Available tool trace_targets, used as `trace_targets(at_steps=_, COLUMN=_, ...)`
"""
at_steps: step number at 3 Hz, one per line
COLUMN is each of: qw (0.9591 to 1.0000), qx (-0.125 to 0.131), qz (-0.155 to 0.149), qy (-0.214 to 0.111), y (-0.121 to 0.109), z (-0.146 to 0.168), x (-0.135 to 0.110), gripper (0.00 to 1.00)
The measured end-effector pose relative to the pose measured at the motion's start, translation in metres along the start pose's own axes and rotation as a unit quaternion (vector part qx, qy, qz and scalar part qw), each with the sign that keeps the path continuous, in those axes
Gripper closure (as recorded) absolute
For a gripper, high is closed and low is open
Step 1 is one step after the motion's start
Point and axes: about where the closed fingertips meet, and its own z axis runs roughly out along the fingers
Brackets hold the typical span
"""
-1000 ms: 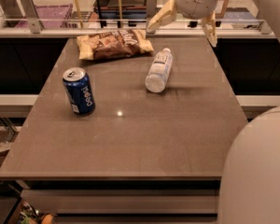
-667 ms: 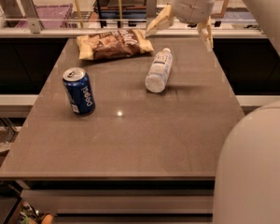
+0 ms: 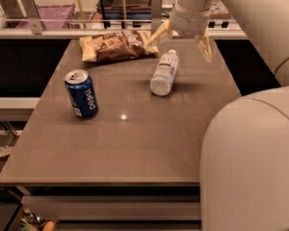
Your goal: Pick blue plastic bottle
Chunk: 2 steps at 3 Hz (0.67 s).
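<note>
Hovering the claw, spread wide and gripping nothing, just above the cap end of the bottle, lying on its side toward the far edge of the surface beside the bag. Judging from this, only approaching so far, with lowering, closing and lifting all remaining, and the can well apart.

Office break area, brown table, railed counter behind, gripper over table's far end

Gripper above bottle cap end, fingers spread; chip bag just beside one finger; can well apart.
</note>
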Motion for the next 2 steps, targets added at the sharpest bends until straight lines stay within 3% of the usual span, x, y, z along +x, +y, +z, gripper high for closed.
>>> trace_targets(at_steps=2, qw=0.9995, qx=0.012, qz=-0.006, qy=0.028, y=0.012, z=0.029, x=-0.005, gripper=0.00)
